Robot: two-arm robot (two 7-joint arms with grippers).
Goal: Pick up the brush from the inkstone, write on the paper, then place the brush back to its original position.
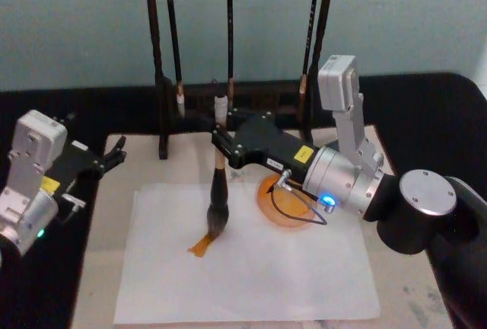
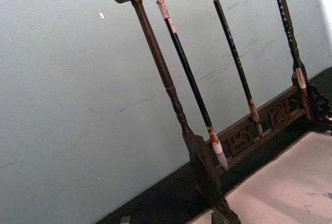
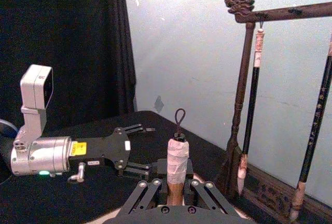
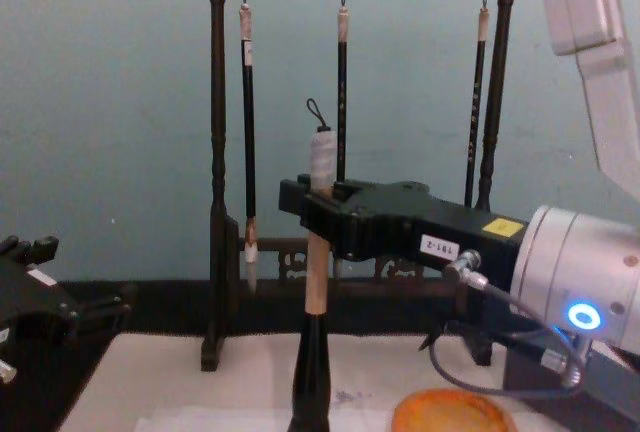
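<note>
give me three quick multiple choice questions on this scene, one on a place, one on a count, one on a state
1. Where is the tip of the brush?
A. on the paper
B. in mid-air
C. against the wall

2. How many thin brushes hang on the rack?
A. two
B. three
C. four

3. What state is the right pincer in?
A. open and empty
B. shut on the brush
C. open around the brush

Answers:
1. A: the bristles touch the paper beside an orange-brown mark.
2. B: the chest view shows three hanging from the top bar.
3. B: its fingers clamp the handle and hold the brush upright.

The left pincer sits idle and open at the left.
</note>
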